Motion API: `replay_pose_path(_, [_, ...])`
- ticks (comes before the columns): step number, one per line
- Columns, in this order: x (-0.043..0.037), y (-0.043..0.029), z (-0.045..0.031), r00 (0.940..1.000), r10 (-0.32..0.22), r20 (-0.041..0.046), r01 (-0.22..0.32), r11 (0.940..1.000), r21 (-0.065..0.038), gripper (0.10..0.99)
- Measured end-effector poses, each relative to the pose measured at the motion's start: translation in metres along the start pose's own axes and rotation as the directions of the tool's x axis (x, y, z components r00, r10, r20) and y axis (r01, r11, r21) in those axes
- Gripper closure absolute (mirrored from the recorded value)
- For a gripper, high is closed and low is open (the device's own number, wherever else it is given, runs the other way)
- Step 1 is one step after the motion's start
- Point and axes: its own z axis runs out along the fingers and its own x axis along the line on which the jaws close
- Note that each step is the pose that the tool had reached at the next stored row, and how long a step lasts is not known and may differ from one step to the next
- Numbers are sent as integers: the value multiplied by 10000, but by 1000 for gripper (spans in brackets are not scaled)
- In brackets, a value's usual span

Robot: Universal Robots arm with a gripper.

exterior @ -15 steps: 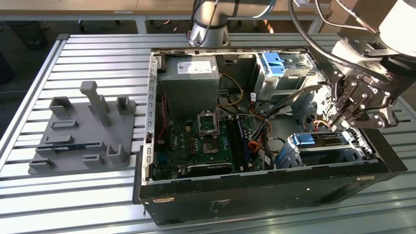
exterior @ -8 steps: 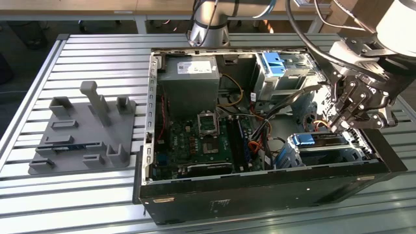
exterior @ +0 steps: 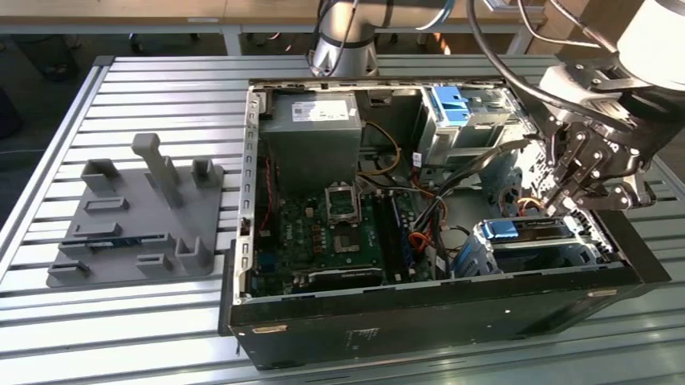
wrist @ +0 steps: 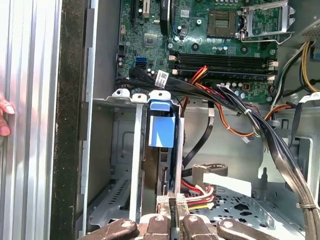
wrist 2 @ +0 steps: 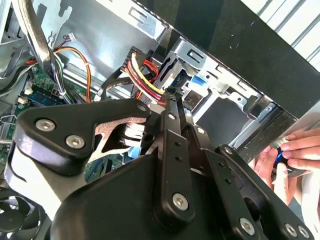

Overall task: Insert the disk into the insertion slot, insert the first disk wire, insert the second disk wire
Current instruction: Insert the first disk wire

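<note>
Ribbed metal table (exterior: 160, 321) carries an open black case (exterior: 428, 309) toward the exterior view's right.

In the case's near corner, on the exterior view's right, sits the slot (exterior: 557, 258), a silver cage. The disk (exterior: 521, 231) lies inside it with its blue frame end showing. In the first wrist view the disk stands between the slot's silver rails.

Just above the slot, slightly farther back, hangs the gripper (exterior: 565, 204). Its fingers (wrist 2: 170, 130) are pressed together on the plug of a wire (wrist 2: 142, 75) with red, yellow and black strands, seen in both wrist views. The plug is near the disk's end; I cannot tell whether the two touch.

A hand (wrist 2: 290, 155) rests outside the case wall beside the slot.

On the exterior view's left, well apart from the case, a grey fixture (exterior: 139, 224) with upright posts lies on the table.

A green board (exterior: 342, 233) covers the middle of the case floor, with loose cables running across it toward the slot.

Farther back, a grey supply (exterior: 310, 120) fills the case's far corner on the exterior view's left. A tall cage (exterior: 466, 104) with blue-fronted drives stands in the far corner on the exterior view's right.

Beyond the case, the arm (exterior: 342, 40) rises from the table's far edge.
</note>
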Motion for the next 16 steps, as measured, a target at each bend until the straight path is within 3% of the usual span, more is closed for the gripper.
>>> replay_pose_path(8, [-14, 14, -3, 9973, 736, -28, -737, 9973, -20, 922])
replay_pose_path(16, [-34, 13, -2, 9968, 797, -61, -798, 9968, -21, 922])
